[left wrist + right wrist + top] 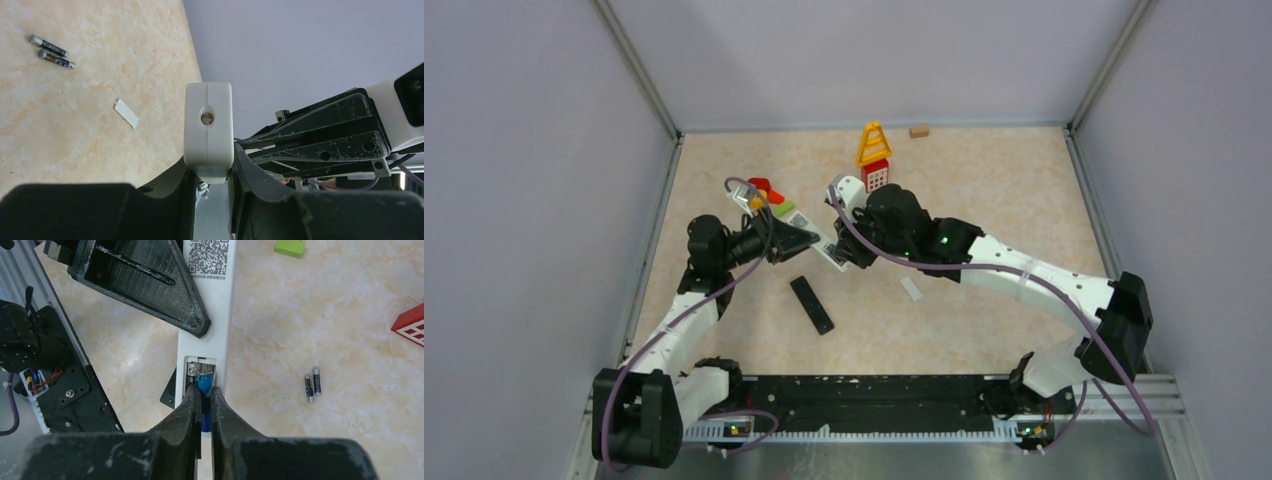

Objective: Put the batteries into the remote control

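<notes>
My left gripper (796,238) (210,162) is shut on the white remote (816,240) (208,125) and holds it above the table. In the right wrist view the remote (212,320) is held back side up with its battery bay (200,371) open, and one dark battery (191,376) sits in the left slot. My right gripper (203,392) (849,255) is shut with its tips against the blue-wrapped battery (204,386), whose front end is at the right slot. Two dark loose batteries (312,385) (52,52) lie side by side on the table.
A black remote (812,305) lies on the table near the grippers. A small white cover strip (911,288) (126,113) lies to the right. A yellow and red toy (874,155), red and green blocks (769,195) and a wooden block (919,130) stand further back.
</notes>
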Controlling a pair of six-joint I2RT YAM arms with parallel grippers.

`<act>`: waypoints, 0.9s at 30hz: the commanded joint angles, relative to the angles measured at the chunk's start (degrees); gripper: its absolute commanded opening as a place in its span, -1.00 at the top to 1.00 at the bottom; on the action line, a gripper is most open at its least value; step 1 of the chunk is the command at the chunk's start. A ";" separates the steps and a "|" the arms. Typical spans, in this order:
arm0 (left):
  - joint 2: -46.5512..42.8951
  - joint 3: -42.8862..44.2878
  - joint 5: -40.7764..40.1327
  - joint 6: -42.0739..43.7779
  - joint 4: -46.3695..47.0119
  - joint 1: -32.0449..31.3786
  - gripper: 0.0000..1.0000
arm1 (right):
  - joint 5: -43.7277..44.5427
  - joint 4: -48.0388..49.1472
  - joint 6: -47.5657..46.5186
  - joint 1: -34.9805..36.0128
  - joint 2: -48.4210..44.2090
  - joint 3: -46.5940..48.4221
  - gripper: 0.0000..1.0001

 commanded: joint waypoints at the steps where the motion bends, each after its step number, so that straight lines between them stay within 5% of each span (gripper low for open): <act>1: -1.44 0.29 -0.12 -0.43 4.06 -0.24 1.00 | 0.80 -1.67 -0.80 0.77 0.40 3.72 0.90; 14: -1.24 0.29 -0.28 -0.60 4.32 -0.24 1.00 | 1.84 -5.74 -1.33 0.80 3.57 6.34 0.87; 27: -0.84 0.17 -0.77 -0.17 4.32 -0.24 1.00 | 1.36 -7.20 -1.17 0.82 4.12 6.98 0.60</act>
